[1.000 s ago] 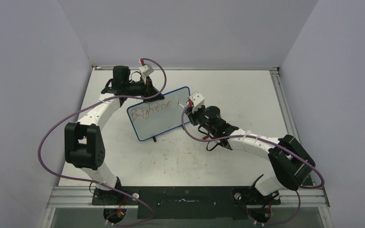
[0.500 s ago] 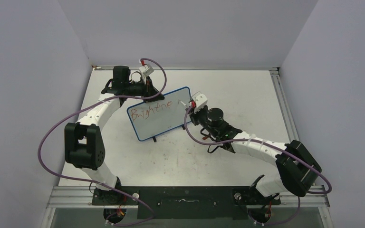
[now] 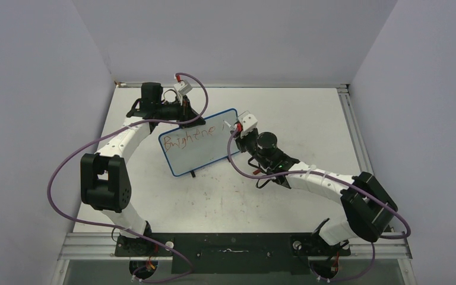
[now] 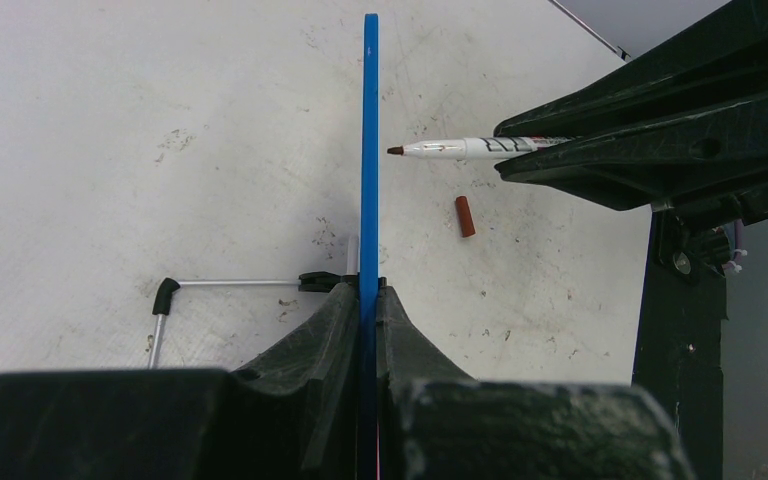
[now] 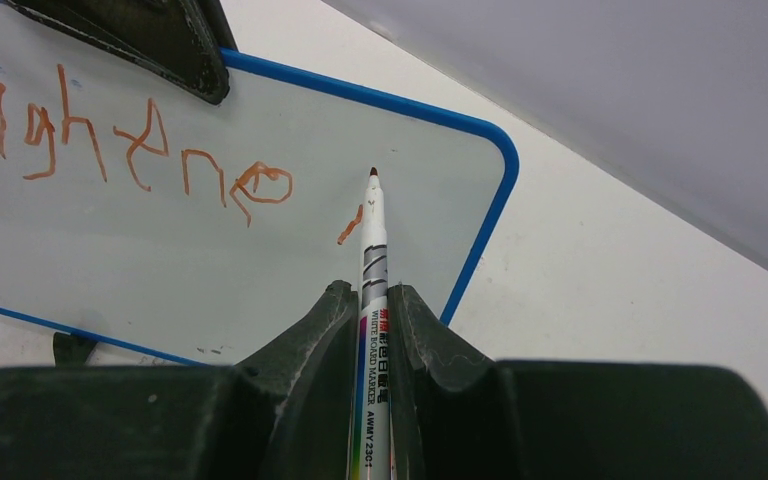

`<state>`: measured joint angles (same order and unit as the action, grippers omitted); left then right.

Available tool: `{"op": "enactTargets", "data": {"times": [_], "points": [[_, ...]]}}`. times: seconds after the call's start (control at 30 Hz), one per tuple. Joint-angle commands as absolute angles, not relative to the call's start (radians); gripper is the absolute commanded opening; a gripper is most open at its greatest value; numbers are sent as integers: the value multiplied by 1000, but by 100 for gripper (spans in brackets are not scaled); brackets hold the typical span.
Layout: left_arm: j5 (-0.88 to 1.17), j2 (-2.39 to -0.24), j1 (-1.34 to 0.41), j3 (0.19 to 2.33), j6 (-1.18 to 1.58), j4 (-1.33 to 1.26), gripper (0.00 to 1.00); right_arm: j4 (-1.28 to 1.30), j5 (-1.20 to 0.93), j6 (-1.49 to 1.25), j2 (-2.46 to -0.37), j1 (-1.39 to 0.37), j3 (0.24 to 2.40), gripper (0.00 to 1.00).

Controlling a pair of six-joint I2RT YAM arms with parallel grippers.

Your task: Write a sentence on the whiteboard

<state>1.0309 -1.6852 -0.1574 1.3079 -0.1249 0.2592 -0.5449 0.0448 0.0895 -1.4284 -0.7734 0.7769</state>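
Note:
The whiteboard [image 3: 197, 153], blue-framed, stands tilted up at the table's middle. My left gripper [image 3: 185, 120] is shut on its top edge. Edge-on in the left wrist view, the whiteboard [image 4: 370, 120] runs up from between my left gripper [image 4: 370, 292]. The sentence [image 3: 188, 136] is one red word across the top, also seen in the right wrist view as the sentence [image 5: 150, 150], with a short stroke [image 5: 350, 225] after it. My right gripper [image 5: 372, 298] is shut on a white marker [image 5: 373, 250]. Its red tip [image 4: 395, 150] hangs just off the board's face, near the right end.
The marker's red cap [image 4: 466, 216] lies on the tabletop in front of the board. The board's thin metal stand with black feet [image 4: 165, 295] sticks out behind it. Grey walls close in the table on three sides, and the tabletop [image 3: 297, 119] carries faint smudges.
My right gripper edged right, then back left and up beside the board's right end, its elbow swinging outward. A short red stroke now shows after the word. The left arm stayed still.

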Motion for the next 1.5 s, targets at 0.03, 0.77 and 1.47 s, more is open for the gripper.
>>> {"op": "enactTargets", "data": {"times": [0.03,0.77,1.47], "points": [[1024,-1703,-176,1266,-137,440,0,-606,48,91,-1447,-778,819,5],[1005,-1704,-174,1266,-136,438,0,-633,110,80,-1417,-794,750,5],[1008,-1700,-175,1263,-137,436,0,-616,123,83,-1497,-791,773,5]]}}
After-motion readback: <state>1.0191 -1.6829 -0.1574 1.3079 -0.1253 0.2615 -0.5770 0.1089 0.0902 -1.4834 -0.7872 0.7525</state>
